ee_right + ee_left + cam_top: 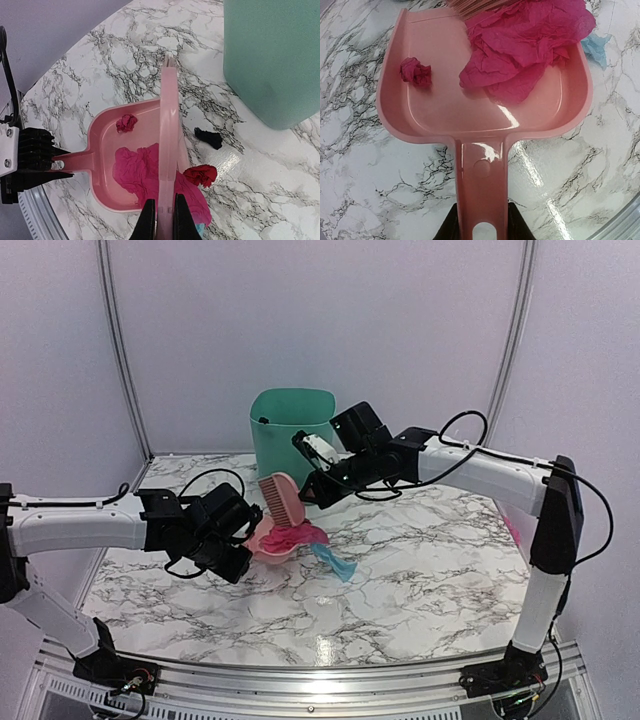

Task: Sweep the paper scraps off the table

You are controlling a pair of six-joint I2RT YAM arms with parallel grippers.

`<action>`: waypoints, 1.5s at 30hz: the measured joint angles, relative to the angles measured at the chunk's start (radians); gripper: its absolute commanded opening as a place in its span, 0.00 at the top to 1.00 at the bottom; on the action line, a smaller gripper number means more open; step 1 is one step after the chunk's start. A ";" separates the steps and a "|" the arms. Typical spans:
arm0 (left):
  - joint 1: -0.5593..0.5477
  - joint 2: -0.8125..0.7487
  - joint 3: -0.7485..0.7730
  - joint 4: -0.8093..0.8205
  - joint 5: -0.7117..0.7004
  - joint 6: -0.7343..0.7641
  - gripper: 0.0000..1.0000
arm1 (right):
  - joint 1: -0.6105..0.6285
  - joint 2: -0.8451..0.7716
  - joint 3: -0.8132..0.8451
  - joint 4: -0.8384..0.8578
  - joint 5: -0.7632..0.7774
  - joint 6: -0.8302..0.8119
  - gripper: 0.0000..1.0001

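Note:
My left gripper is shut on the handle of the pink dustpan, which lies flat on the marble table. In the pan lie a large crumpled magenta scrap and a small red-pink ball. My right gripper is shut on the pink brush, held on edge over the pan's mouth. A red scrap and a black scrap lie on the table just past the brush. A light blue scrap lies beside the pan, also seen in the left wrist view.
A tall green bin stands at the back of the table, close behind the brush; it fills the upper right of the right wrist view. Grey walls enclose the table. A metal rail runs along the front edge.

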 measured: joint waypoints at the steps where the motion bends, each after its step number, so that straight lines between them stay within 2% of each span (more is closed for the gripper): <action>1: 0.000 0.000 0.000 0.007 0.000 0.000 1.00 | 0.001 0.000 0.004 -0.003 0.000 0.000 1.00; 6: 0.000 0.021 -0.002 0.022 0.002 0.000 1.00 | 0.003 -0.021 0.045 -0.037 0.063 0.009 1.00; 12: 0.000 0.040 -0.038 0.029 0.020 0.000 1.00 | 0.002 -0.116 0.062 -0.132 0.288 0.047 1.00; 17: -0.002 0.040 -0.056 0.030 0.053 0.000 1.00 | 0.002 -0.230 -0.060 -0.216 0.416 0.104 1.00; 21: -0.014 0.040 -0.068 0.029 0.069 0.000 1.00 | 0.003 -0.288 -0.184 -0.327 0.455 0.165 1.00; 28: -0.031 0.040 -0.089 0.013 0.078 -0.008 1.00 | 0.043 -0.354 -0.348 -0.532 0.412 0.298 1.00; 33: -0.043 0.037 -0.102 -0.002 0.082 -0.023 1.00 | 0.100 -0.440 -0.459 -0.482 0.221 0.368 1.00; 36: -0.051 0.029 -0.103 -0.008 0.093 -0.027 1.00 | 0.114 -0.430 -0.472 -0.439 0.159 0.396 1.00; 45: -0.072 0.027 -0.103 -0.025 0.113 -0.029 1.00 | 0.116 -0.282 -0.359 -0.338 0.198 0.411 1.00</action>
